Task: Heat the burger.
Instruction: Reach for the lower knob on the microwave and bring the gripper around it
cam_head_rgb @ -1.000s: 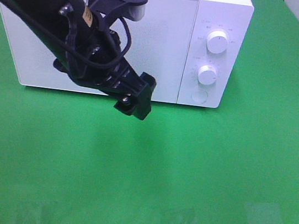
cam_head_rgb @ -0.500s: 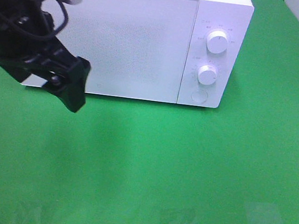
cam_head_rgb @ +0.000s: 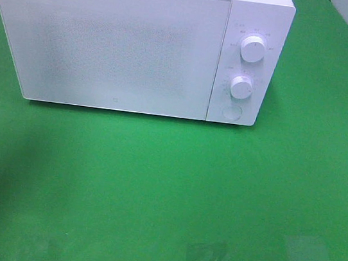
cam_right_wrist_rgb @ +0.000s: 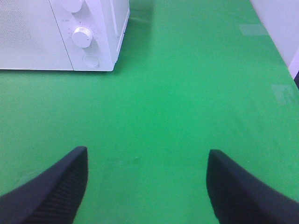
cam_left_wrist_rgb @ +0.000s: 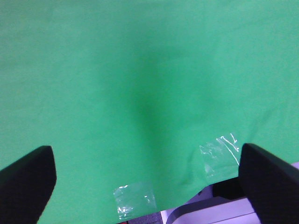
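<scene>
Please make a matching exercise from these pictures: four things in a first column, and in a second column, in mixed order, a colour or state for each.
Column one:
1. microwave door
2. table cloth
3. tape patch
4. left gripper

Column two:
a. green
b. open, nothing between the jaws
c. white and shut
d. clear and shiny

Pairs: 1-c, 2-a, 3-d, 4-b.

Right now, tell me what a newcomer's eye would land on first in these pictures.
The white microwave stands at the back of the green cloth, door shut, with two round knobs stacked on its control panel. The left gripper and right gripper both hang open over bare cloth, holding nothing. No burger shows in any view.
</scene>
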Controlling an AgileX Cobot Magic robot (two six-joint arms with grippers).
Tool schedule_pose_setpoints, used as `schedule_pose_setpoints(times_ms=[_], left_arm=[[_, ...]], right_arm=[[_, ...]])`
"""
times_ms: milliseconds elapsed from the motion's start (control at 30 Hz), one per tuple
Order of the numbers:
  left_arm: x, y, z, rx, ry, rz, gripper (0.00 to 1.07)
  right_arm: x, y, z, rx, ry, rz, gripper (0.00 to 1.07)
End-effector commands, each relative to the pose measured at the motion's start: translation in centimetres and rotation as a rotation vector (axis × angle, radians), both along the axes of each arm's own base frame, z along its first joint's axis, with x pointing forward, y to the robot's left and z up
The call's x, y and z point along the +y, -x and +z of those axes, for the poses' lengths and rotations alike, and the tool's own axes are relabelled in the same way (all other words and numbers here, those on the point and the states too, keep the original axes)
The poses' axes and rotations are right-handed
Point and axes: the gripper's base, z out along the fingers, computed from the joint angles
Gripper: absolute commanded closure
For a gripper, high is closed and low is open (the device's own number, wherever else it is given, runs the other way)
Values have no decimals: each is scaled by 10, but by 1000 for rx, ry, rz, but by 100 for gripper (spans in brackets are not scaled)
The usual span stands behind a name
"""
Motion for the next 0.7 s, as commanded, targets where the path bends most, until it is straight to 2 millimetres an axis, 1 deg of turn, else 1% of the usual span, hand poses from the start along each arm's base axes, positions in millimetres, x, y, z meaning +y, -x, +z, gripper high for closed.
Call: schedule_pose_setpoints(times_ms=[33,67,100,133,167,200,233,267,300,333,367,400,433,467,500,533,567,600,633,667,700], left_arm=[[10,8,9,-19,3,26,9],[13,12,12,-36,6,37,9],[19,20,12,-50,4,55,9],[19,20,12,-50,4,55,9],[24,29,10,-53,-1,69,9],[24,29,10,-53,-1,69,9],[28,40,2,-42,-17,78,9],[28,40,2,-42,-17,78,9],[31,50,-5,-36,-34,77,9],[31,50,-5,-36,-34,77,9],[32,63,-13,-32,-36,78,9],[32,63,-13,-32,-36,78,9],[34,74,-21,-33,-37,80,9],[35,81,-25,-38,-36,81,9],[35,81,-25,-38,-36,81,9],[36,92,-33,-47,-38,81,9],[36,92,-33,-47,-38,81,9],[38,104,-41,-61,-35,82,9],[38,104,-41,-61,-35,82,9],[39,115,-48,-78,-32,82,9],[39,115,-48,-78,-32,82,9]], right_arm=[[0,3,0,-29,2,-4,37],[0,3,0,-29,1,-4,37],[0,3,0,-29,1,-4,37],[0,3,0,-29,1,-4,37],[0,3,0,-29,1,-4,37],[0,3,0,-29,1,-4,37],[0,3,0,-29,1,-4,37],[0,3,0,-29,1,-4,37],[0,3,0,-29,1,-4,37],[0,3,0,-29,1,-4,37],[0,3,0,-29,1,-4,37],[0,3,0,-29,1,-4,37],[0,3,0,-29,1,-4,37],[0,3,0,-29,1,-4,37],[0,3,0,-29,1,-4,37],[0,3,0,-29,1,-4,37],[0,3,0,-29,1,-4,37],[0,3,0,-29,1,-4,37],[0,3,0,-29,1,-4,37],[0,3,0,-29,1,-4,37],[0,3,0,-29,1,-4,37]])
